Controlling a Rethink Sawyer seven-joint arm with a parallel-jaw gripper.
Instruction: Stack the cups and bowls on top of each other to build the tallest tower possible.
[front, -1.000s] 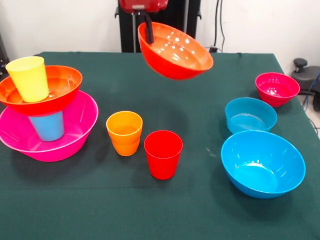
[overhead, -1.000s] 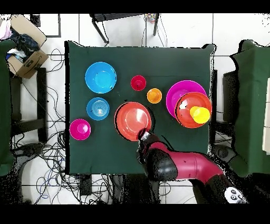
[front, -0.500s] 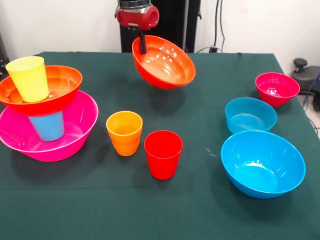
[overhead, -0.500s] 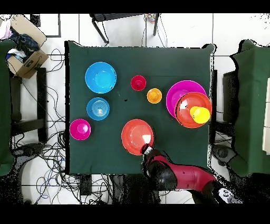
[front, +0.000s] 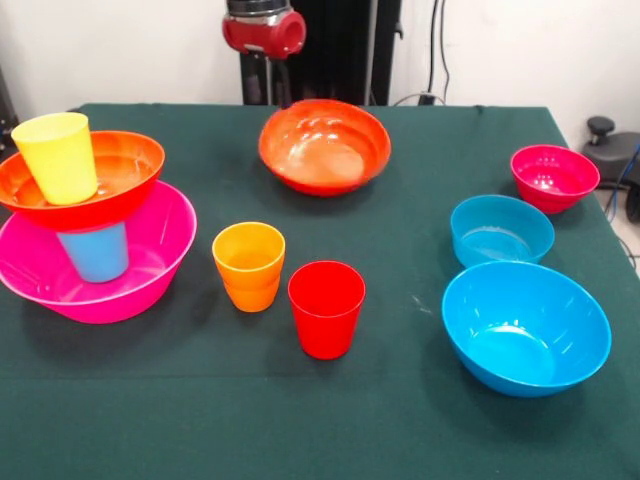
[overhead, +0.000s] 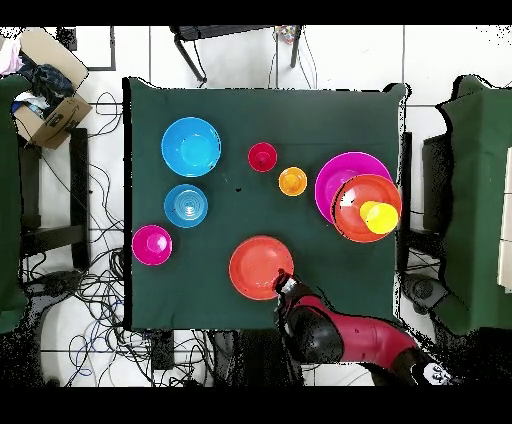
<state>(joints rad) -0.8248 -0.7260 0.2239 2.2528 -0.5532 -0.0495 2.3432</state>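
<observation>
Green cloth covers the bench (front: 400, 430), white wall and black pedestal behind. Landmark: the tower (front: 90, 225), a large pink bowl (front: 150, 265) holding a light blue cup (front: 95, 252), an orange-red bowl (front: 110, 185) sitting on that cup (tipped a bit, by the look of it), and a yellow cup (front: 58, 157) leaning inside it. Second orange-red bowl (front: 324, 146) is down at the cloth, still tilted, well apart from the tower, on the pedestal side of the bench, at the far edge in the front view. Tool (front: 285, 95) is right at that bowl's back rim under the red arm head; whether it is clenched on the rim or released, cannot tell. Orange cup (front: 249, 265) is just beside the tower, red cup (front: 326, 308) next to that and close to it. Large blue bowl (front: 526, 327), small blue bowl (front: 501, 230) and magenta bowl (front: 554, 177) are all far from the tower, across the bench. Step in hand, as a judgement: placing the loose orange-red bowl. To do it well, let go of the rim gently, let the bowl settle level, and avoid brushing the tower, since the yellow cup looks unsteady.
</observation>
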